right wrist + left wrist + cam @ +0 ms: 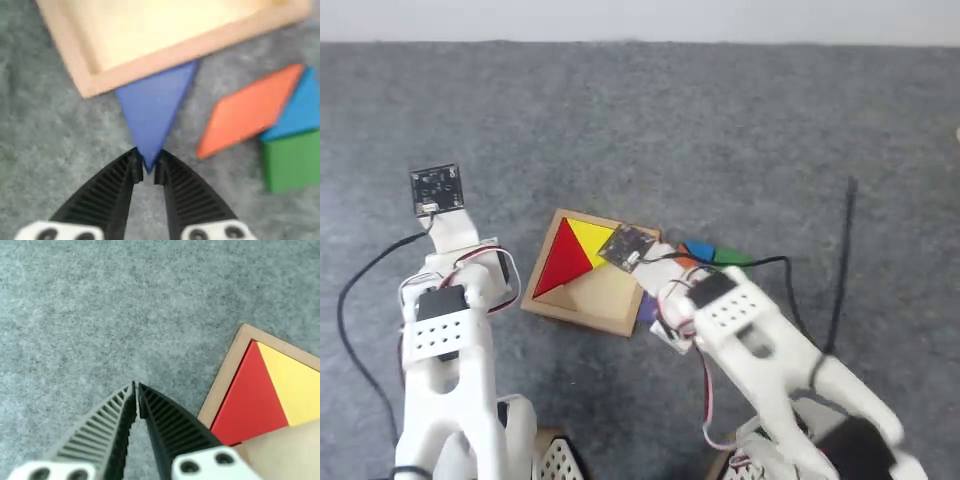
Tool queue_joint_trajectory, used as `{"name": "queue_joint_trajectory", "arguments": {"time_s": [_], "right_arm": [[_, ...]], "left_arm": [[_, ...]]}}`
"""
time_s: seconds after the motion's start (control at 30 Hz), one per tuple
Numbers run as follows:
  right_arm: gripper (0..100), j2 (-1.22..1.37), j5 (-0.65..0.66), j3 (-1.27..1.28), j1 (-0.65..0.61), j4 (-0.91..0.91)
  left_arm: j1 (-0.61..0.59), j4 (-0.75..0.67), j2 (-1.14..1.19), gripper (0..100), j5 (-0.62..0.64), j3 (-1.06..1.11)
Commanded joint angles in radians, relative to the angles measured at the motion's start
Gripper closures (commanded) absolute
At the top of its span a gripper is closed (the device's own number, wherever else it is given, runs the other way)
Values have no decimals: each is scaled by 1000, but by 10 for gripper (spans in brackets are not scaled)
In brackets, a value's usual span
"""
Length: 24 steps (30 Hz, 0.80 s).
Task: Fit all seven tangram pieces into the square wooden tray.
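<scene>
surface: grey felt table [720,130] | on it: wooden tray [575,312] | beside tray: blue triangle [152,107], orange parallelogram [250,110], green piece [292,160]

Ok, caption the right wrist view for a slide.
Right fingers close at the blue triangle's tip, at the wooden tray edge.

table [720,120]: mottled grey all over, with a felt-like fleck
tray [578,313]: pale natural wood, the rim a shade more tan than the floor
pieces in the tray: red triangle [560,265] and yellow triangle [592,238], both plain
pieces on the table: blue triangle [152,107], orange parallelogram [250,110], light blue piece [302,112], green piece [292,160], each one flat colour
left gripper [136,387]: black ribbed fingers, white base
right gripper [147,167]: black ribbed fingers, white base
left arm [445,350] and right arm [750,320]: white shells
cable [840,270]: black
</scene>
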Motion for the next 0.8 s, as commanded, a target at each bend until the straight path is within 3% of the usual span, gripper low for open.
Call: {"name": "queue_joint_trajectory", "arguments": {"time_s": [0.0,0.27,0.37,0.77], "right_arm": [[991,-174,5,41,16,-25],[991,-421,2,209,16,-137],[990,-487,-57,232,16,-137],[987,-536,-95,255,13,-162]], "left_arm": [[8,5,-35,987,-8,-10],[8,5,-37,987,-8,-12],[8,5,-37,987,-8,-12],[8,5,-37,987,-8,-12]]}}
